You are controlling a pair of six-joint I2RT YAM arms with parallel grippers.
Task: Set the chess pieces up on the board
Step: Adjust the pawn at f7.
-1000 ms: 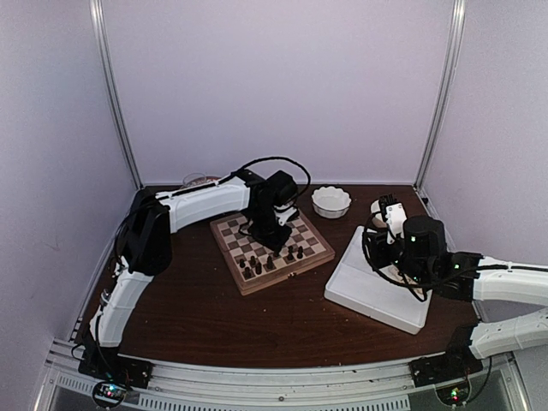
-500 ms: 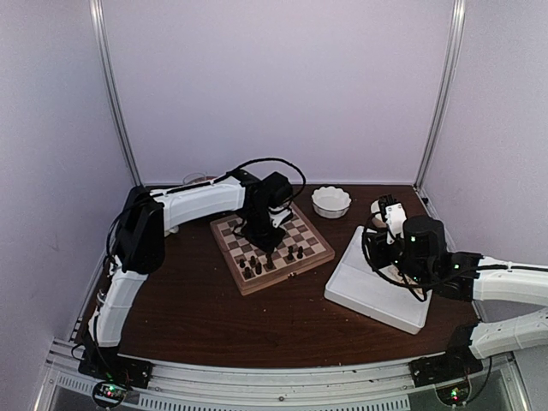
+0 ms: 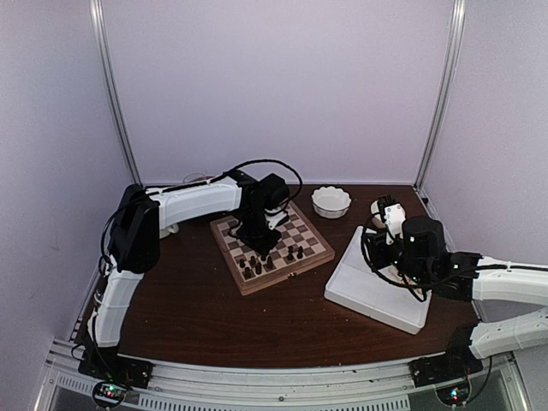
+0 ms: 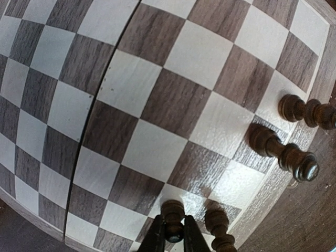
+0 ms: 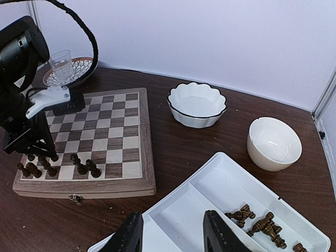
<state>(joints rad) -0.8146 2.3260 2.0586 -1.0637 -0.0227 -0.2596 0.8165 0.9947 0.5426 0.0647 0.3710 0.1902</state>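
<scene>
Pawn (image 4: 172, 210), probably, pinched in left claw (image 4: 172, 235), seen only wrist-close, right claw (image 5: 173, 232) spread.

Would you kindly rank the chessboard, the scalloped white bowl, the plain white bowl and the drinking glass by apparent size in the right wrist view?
1. Chessboard, clearly largest.
2. Scalloped white bowl and plain white bowl: too alike to rank, and the plain one is nearer the camera.
3. Drinking glass, smallest.
</scene>
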